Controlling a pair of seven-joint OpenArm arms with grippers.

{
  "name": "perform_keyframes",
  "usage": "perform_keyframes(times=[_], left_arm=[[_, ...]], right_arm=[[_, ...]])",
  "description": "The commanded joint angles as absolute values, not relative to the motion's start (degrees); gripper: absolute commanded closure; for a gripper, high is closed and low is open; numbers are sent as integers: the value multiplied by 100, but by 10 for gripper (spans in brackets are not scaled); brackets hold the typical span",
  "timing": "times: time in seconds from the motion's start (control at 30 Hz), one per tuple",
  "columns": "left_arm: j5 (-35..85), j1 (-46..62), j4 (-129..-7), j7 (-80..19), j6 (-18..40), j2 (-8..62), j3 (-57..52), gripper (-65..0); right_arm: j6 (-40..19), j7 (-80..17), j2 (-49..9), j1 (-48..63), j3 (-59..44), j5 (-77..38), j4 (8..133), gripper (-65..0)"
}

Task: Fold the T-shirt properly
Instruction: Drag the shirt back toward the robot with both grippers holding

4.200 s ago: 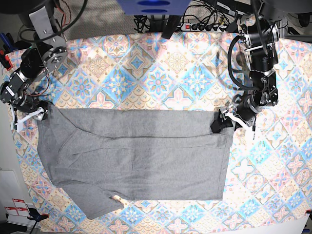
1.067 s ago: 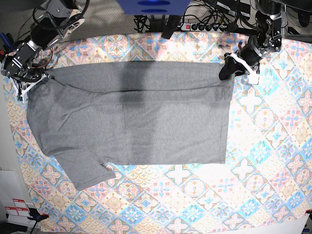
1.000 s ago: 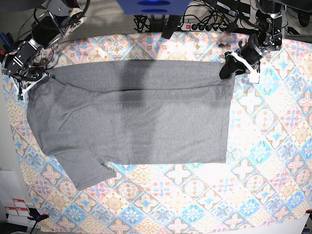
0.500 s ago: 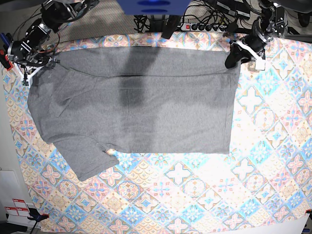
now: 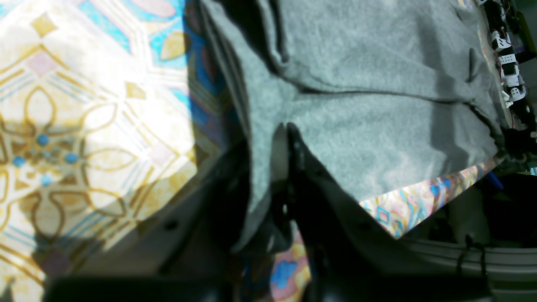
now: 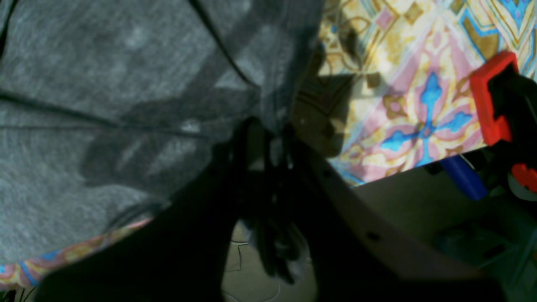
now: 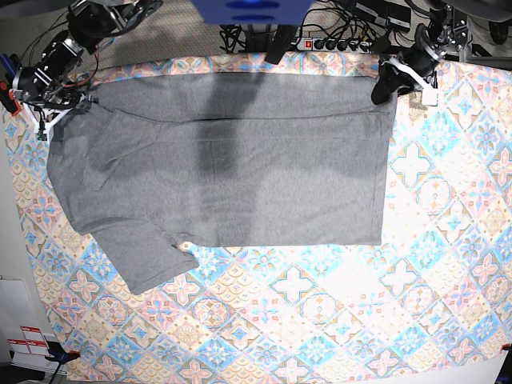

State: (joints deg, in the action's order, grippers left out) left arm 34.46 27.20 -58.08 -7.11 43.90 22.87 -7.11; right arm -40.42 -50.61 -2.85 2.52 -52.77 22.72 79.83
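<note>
With my left gripper [image 7: 386,82] and right gripper [image 7: 50,112] both clenched on its far corners, I have dragged the grey T-shirt [image 7: 232,160] back across the tablecloth [image 7: 448,264], flattening it for folding.

tablecloth [image 7: 336,320]: pastel diamond pattern, covers table | power strip [image 7: 336,44]: behind far edge

Both grippers have drawn the T-shirt [image 7: 224,152] toward the tablecloth's [image 7: 448,240] far edge. Its top edge now lies near the power strip [image 7: 336,44].
</note>
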Motion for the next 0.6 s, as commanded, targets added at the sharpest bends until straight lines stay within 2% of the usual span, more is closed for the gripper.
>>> perform_keyframes(times=[0.0, 0.2, 0.3, 0.5, 0.57], left_arm=[[2097, 3020, -5587, -2281, 4000, 2308, -629, 0], [2088, 3020, -5552, -2308, 4000, 2378, -629, -2], [2079, 3020, -5543, -2308, 4000, 2422, -620, -15], [2114, 3020, -5490, -2316, 4000, 2422, -629, -201], [2123, 3002, -5297, -2316, 4000, 2422, -629, -219]], right_arm=[[-4000, -5174, -365, 259, -5305, 2448, 8031, -16], [-4000, -5174, -365, 259, -5305, 2457, 8075, -23], [-4000, -5174, -365, 259, -5305, 2457, 8075, -77], [-4000, -5121, -365, 268, -5305, 2457, 8084, -224], [-4000, -5121, -365, 268, -5305, 2457, 8084, -245]])
